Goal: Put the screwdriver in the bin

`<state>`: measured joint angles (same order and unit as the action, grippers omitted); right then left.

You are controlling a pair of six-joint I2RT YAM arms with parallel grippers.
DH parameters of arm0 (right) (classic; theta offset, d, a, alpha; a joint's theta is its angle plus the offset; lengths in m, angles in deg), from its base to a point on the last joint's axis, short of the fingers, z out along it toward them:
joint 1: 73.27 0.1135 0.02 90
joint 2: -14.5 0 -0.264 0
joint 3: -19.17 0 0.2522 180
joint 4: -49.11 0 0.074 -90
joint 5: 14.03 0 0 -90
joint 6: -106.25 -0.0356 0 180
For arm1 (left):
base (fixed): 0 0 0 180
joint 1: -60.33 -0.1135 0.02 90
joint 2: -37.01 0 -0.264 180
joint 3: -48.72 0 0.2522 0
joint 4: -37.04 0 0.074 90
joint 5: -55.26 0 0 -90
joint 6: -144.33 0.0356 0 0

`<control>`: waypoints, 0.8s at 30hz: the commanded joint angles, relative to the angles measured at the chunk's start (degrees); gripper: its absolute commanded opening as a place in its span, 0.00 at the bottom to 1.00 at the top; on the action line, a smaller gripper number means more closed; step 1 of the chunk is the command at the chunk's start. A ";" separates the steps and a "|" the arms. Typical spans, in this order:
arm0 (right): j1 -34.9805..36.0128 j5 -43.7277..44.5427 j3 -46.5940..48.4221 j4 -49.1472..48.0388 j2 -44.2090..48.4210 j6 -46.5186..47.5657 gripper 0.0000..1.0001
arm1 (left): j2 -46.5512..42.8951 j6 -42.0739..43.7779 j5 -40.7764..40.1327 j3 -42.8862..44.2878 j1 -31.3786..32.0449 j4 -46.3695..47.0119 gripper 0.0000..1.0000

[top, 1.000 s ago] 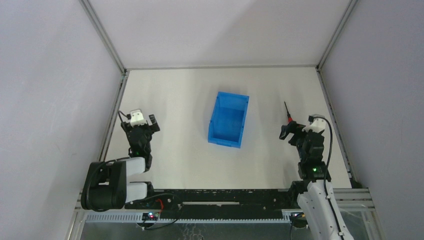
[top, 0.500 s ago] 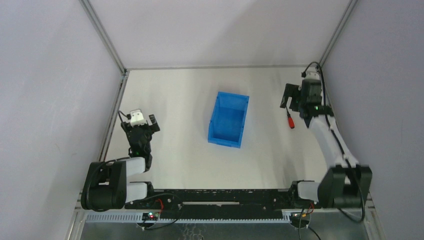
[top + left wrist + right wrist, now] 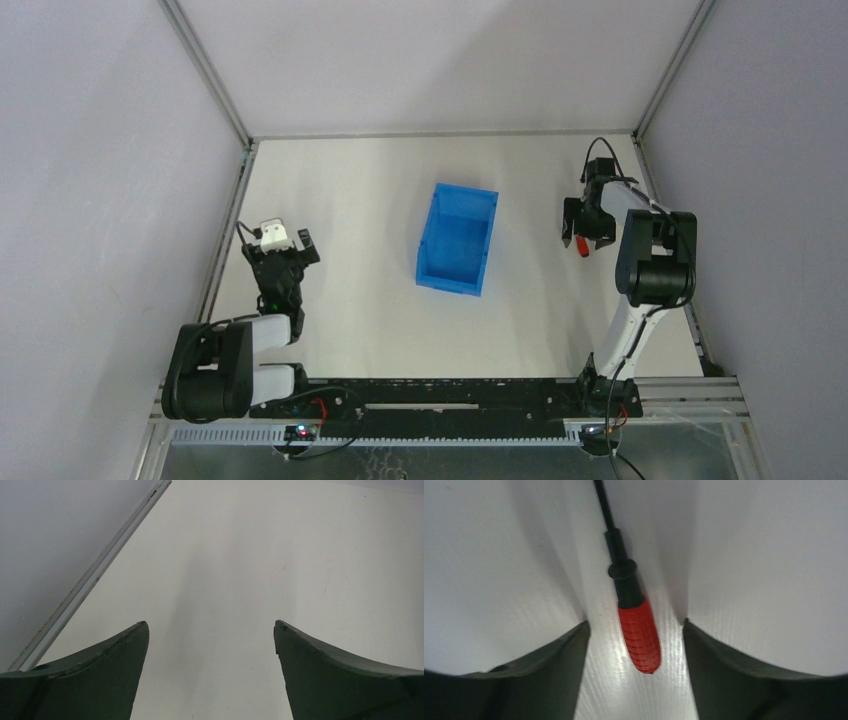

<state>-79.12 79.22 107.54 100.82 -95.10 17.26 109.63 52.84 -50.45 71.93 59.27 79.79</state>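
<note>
Screwdriver [image 3: 639, 635] not yet grasped: laid on surface [image 3: 350, 200], well right of bin [image 3: 452, 278]. Right claw [image 3: 635, 624] spread astride red handle, no contact seen. Left claw [image 3: 211, 625] spread, empty. Grasp, transfer and release yet to be performed.

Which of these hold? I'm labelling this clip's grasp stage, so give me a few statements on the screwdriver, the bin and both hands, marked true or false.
1. The small red-handled screwdriver with a thin black shaft lies inside the bright blue rectangular plastic bin. False: it is outside, to the bin's right in the top view.
2. The right hand straddles the red handle, with a gap on each side. True.
3. The left hand is open and holds nothing. True.
4. The bin lies tipped on its side. False: it stands upright, opening upward.
</note>
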 commanded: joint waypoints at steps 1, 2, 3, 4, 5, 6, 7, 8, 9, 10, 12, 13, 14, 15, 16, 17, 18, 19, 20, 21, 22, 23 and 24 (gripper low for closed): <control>0.05 1.28 1.86 0.98 -2.99 0.63 0.65 | -0.47 0.62 0.85 1.65 -0.34 3.87 1.00; 0.05 0.80 1.86 0.86 -3.24 0.45 0.52 | -0.42 0.62 0.81 1.71 -0.30 3.87 1.00; 0.05 0.26 1.86 0.79 -3.20 0.19 0.40 | -0.43 0.62 0.85 1.63 -0.34 3.86 1.00; 0.05 -0.37 1.86 0.66 -2.88 0.09 0.28 | -0.46 0.62 0.85 1.64 -0.35 3.87 1.00; 0.05 -0.98 1.88 0.55 -2.25 0.00 0.19 | -0.44 0.62 0.85 1.62 -0.36 3.87 1.00; 0.05 -1.18 1.90 0.61 -1.43 -0.11 0.12 | -0.40 0.64 0.83 1.64 -0.36 3.86 1.00; 0.09 -1.22 1.86 0.81 -0.43 -0.13 0.06 | -0.47 0.62 0.84 1.68 -0.34 3.87 1.00; 0.10 -1.14 1.86 1.07 0.96 -0.26 0.02 | -0.46 0.62 0.85 1.65 -0.30 3.87 1.00; 0.07 -0.95 1.87 1.37 2.53 -0.35 0.00 | -0.40 0.62 0.84 1.69 -0.26 3.87 1.00; 0.07 -0.76 1.86 1.85 4.13 -0.65 0.00 | -0.42 0.62 0.83 1.68 -0.34 3.87 1.00; 0.07 -0.27 1.88 3.07 7.70 -0.75 0.00 | -0.38 0.62 0.85 1.70 -0.36 3.87 1.00; 0.12 -0.29 1.86 3.76 9.70 -0.75 0.00 | -0.45 0.62 0.85 1.63 -0.28 3.87 1.00; 0.13 -0.43 1.98 4.58 11.59 -0.75 0.00 | -0.44 0.62 0.85 1.67 -0.32 3.87 1.00; 0.13 -0.93 2.21 5.54 13.34 -1.50 0.00 | -0.41 0.62 0.85 1.69 -0.34 3.85 1.00; 0.13 -1.60 2.47 6.54 15.22 -1.70 0.00 | -0.39 0.62 0.85 1.66 -0.35 3.85 1.00; 0.13 -2.14 2.74 7.61 16.94 -1.79 0.00 | -0.38 0.62 0.85 1.64 -0.35 3.84 1.00; 0.16 -2.22 3.09 8.53 18.67 -2.55 0.00 | -0.41 0.62 0.82 1.62 -0.34 3.84 1.00; 0.14 -2.24 3.68 9.64 20.71 -4.01 0.00 | -0.44 0.62 0.80 1.64 -0.31 3.87 1.00; 0.13 -2.53 4.59 11.08 21.87 -5.36 0.00 | -0.43 0.62 0.80 1.63 -0.33 3.87 1.00; 0.16 -3.58 5.52 12.44 22.91 -6.85 0.00 | -0.45 0.62 0.84 1.64 -0.34 3.86 1.00; 0.19 -5.97 6.44 13.77 23.89 -7.87 0.00 | -0.38 0.62 0.83 1.62 -0.35 3.85 1.00; 0.22 -8.54 7.09 14.75 24.92 -8.95 0.00 | -0.44 0.62 0.85 1.68 -0.26 3.86 1.00; 0.22 -11.81 7.25 14.85 26.25 -10.24 0.00 | -0.44 0.62 0.85 1.64 -0.34 3.81 1.00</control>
<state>-79.03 75.61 111.58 110.59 -73.09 13.07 109.63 52.84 -50.45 71.93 59.27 79.79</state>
